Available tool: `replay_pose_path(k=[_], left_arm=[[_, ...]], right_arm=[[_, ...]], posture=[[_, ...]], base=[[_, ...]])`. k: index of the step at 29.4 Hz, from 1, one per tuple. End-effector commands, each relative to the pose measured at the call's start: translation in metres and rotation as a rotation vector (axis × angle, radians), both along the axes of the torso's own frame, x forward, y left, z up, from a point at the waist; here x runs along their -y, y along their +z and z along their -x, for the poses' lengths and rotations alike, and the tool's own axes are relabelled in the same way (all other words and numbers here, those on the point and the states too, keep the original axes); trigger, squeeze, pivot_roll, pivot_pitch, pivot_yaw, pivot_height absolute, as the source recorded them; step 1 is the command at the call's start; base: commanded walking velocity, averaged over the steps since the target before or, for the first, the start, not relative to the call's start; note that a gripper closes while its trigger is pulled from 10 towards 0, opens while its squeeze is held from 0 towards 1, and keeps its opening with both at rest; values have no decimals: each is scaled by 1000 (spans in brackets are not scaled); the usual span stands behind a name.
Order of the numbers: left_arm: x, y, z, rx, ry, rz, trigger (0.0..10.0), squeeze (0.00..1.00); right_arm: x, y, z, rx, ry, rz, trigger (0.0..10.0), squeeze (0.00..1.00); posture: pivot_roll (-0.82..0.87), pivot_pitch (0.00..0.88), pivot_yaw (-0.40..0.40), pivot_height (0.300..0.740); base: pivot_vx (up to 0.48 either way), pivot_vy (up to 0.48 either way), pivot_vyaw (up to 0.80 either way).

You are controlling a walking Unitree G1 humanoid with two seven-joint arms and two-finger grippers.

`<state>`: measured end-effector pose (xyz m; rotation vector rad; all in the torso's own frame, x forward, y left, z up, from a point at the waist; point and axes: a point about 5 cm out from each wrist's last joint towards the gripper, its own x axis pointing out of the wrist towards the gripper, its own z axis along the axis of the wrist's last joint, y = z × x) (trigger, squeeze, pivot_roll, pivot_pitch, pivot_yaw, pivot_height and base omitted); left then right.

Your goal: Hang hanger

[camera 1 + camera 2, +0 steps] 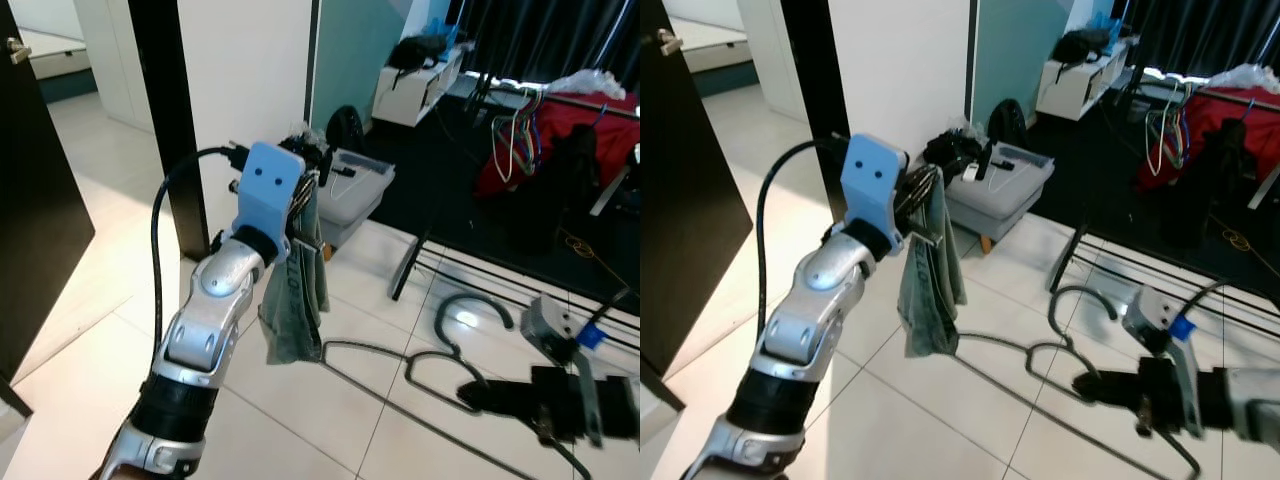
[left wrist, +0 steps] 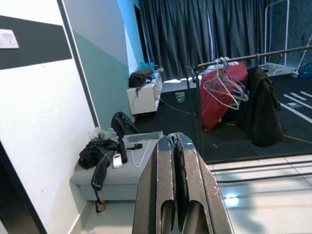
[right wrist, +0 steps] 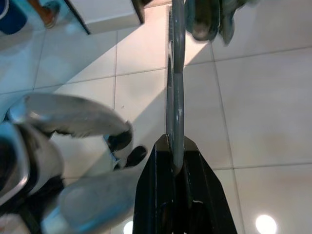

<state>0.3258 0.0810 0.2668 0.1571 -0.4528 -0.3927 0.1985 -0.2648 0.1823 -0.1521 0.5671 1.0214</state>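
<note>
A grey ottoman (image 1: 1005,195) by the white wall carries a black bag (image 1: 952,152); beyond, a clothes rail (image 2: 253,56) holds hangers and a red garment (image 2: 222,92).

head stereo: forward-down, tiled floor (image 1: 90,330) | left wrist: toward clothes rail (image 2: 253,56) | right wrist: floorward, close

Bright, sharp; glare on tiles (image 1: 465,320)
</note>
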Motion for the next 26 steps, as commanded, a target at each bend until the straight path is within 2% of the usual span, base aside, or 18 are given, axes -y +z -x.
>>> replay_pose_path(k=[1,3,8,19,23,26], left_arm=[[0,1,0,2,3,-9,10000,0],[-2,1,-1,0,11,-11,10000,0],[-1,2,-2,2,7,-5,10000,0],[7,2,1,0,-17,0,10000,0],[5,2,1,-2,-16,-2,10000,0],[5,4,0,2,-14,-1,10000,0]], right_arm=[[5,8,4,12,10,3,10000,0],[13,14,5,29,-21,7,10000,0],[15,20,-2,88,-64,-7,10000,0],[-13,8,-21,121,-8,-63,10000,0],[-16,5,-28,139,-28,-56,10000,0],[-21,2,-41,204,-65,-18,10000,0]], posture=[[-39,38,-68,740],[-50,38,-64,740],[-56,36,-60,740],[-38,43,-60,740],[-35,41,-58,740],[-33,42,-56,740]], base=[[0,0,0],[0,0,0],[0,0,0],[0,0,0],[0,0,0],[0,0,0]])
